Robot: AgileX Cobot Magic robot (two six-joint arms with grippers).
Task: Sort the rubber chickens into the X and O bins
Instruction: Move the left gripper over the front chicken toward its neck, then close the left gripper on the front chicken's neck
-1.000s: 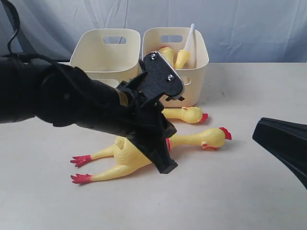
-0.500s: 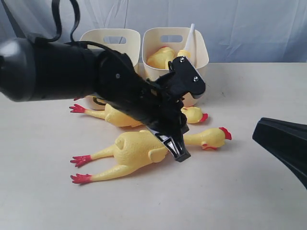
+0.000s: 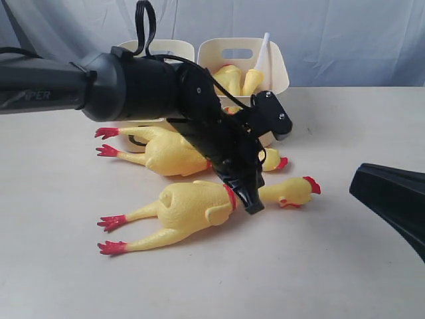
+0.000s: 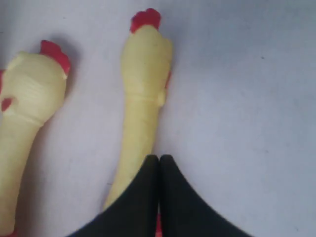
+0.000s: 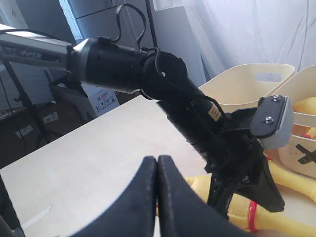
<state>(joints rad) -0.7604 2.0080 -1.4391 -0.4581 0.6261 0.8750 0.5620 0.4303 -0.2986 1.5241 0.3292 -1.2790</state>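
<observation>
Two long yellow rubber chickens lie on the table. The near chicken (image 3: 192,209) (image 4: 143,98) points its head to the right, and the far chicken (image 3: 166,154) (image 4: 34,84) lies behind it. My left gripper (image 3: 252,205) (image 4: 159,159) is shut with nothing in it, its tips over the near chicken's neck beside the red band. The right cream bin (image 3: 279,63) holds shorter chickens (image 3: 229,76) and a white tube (image 3: 263,50); a black X shows on that bin (image 5: 302,168). The left bin (image 3: 166,46) (image 5: 247,84) is mostly hidden by the arm. My right gripper (image 3: 362,181) (image 5: 157,159) is shut and empty at the right edge.
The black left arm (image 3: 133,86) stretches across from the left, over the far chicken and in front of both bins. Pale curtains hang behind the table. In the right wrist view, shelves and stands are visible past the table's edge.
The left arm has swung further out and lower, uncovering the far chicken. Its shut tips shifted right and down along the near chicken, to its neck. Chickens and right gripper have not moved.
</observation>
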